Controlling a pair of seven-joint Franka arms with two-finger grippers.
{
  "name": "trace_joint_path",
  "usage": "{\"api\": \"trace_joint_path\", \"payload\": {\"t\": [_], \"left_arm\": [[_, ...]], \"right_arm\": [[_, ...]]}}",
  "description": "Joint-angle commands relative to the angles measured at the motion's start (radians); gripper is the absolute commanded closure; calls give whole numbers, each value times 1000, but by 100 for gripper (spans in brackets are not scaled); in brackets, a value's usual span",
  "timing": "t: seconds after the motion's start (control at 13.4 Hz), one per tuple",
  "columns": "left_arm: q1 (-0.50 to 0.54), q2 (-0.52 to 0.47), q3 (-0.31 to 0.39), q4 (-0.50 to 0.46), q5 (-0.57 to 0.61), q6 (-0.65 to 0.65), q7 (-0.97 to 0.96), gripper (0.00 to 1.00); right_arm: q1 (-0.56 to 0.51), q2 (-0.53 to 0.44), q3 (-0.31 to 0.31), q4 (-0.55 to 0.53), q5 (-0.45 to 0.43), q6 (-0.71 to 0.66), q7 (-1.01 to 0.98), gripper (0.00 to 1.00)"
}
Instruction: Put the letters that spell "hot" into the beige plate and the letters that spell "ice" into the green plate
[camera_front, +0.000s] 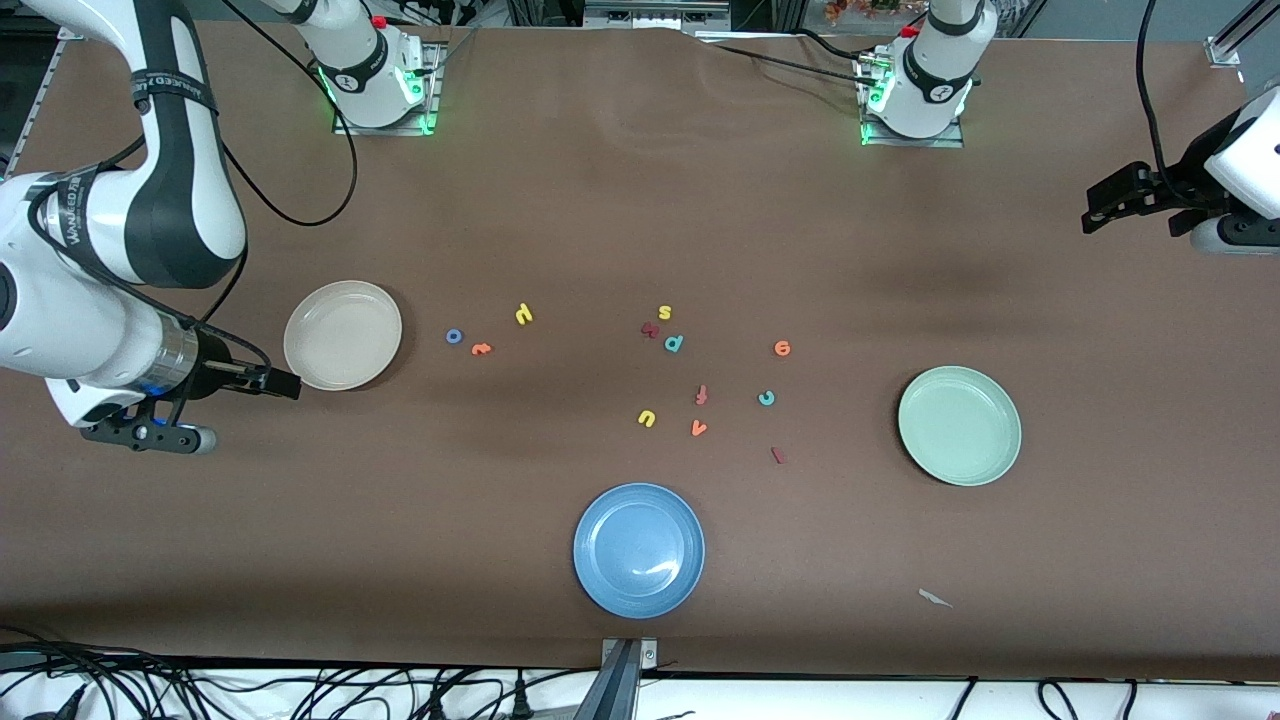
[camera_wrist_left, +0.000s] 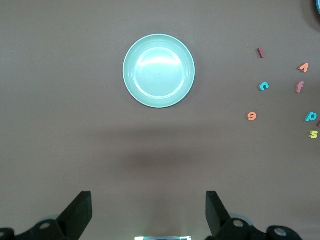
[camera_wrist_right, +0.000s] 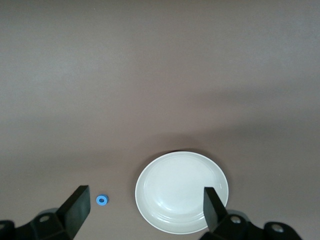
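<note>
The beige plate (camera_front: 343, 335) (camera_wrist_right: 181, 192) lies bare toward the right arm's end. Beside it lie the blue o (camera_front: 454, 336) (camera_wrist_right: 102, 200), orange t (camera_front: 481, 349) and yellow h (camera_front: 523, 314). The green plate (camera_front: 959, 425) (camera_wrist_left: 159, 70) lies bare toward the left arm's end. Near it lie the orange e (camera_front: 782, 348) (camera_wrist_left: 251, 116), teal c (camera_front: 766, 398) (camera_wrist_left: 264, 86) and dark red i (camera_front: 778, 455) (camera_wrist_left: 261, 52). My right gripper (camera_front: 150, 435) (camera_wrist_right: 145, 192) hangs open beside the beige plate, holding nothing. My left gripper (camera_front: 1235, 238) (camera_wrist_left: 149, 197) hangs open over the left arm's end, holding nothing.
A blue plate (camera_front: 639, 549) lies nearest the front camera. Mid-table lie a yellow s (camera_front: 665, 312), teal p (camera_front: 674, 343), a dark red letter (camera_front: 650, 329), red-orange f (camera_front: 702, 395), yellow u (camera_front: 646, 418) and orange v (camera_front: 698, 428). A paper scrap (camera_front: 935, 598) lies near the front edge.
</note>
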Motion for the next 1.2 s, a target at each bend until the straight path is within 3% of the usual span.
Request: {"api": "trace_joint_path", "payload": {"t": [0.0, 0.67, 1.12], "left_arm": [[-3, 4, 3, 11, -15, -8, 19, 0], [2, -1, -13, 17, -17, -10, 17, 0], [11, -2, -10, 17, -19, 12, 17, 0]], "right_arm": [[3, -23, 1, -24, 10, 1, 12, 0], [3, -25, 3, -24, 9, -10, 12, 0], [67, -3, 1, -26, 4, -11, 73, 0]]}}
